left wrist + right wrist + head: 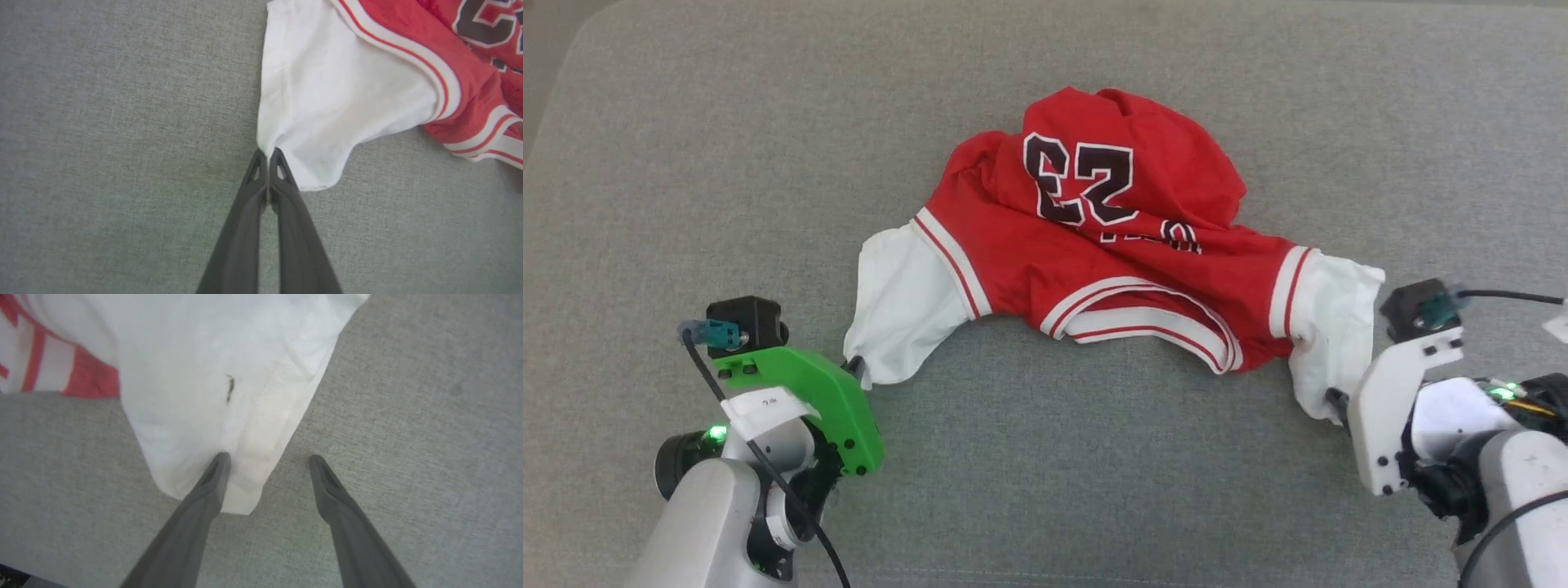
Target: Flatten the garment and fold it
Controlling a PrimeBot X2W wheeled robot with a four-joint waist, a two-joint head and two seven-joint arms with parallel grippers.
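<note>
The garment [1094, 237], a red jersey with white sleeves and a black-and-white number, lies crumpled on the grey surface. My left gripper [268, 154] is shut on the hem corner of the left white sleeve [327, 106], and its tip shows at the sleeve's lower corner [854, 367]. My right gripper [267, 459] stands open at the corner of the right white sleeve [212, 375]; one finger [212, 477] rests on the sleeve cloth, the other lies on bare fabric beside it. In the head view the right gripper [1335, 400] meets the right sleeve [1327, 327].
The garment rests on a wide grey fabric-covered surface [1045, 457] with open room around it on all sides. A paler strip shows beyond its far left corner [547, 49].
</note>
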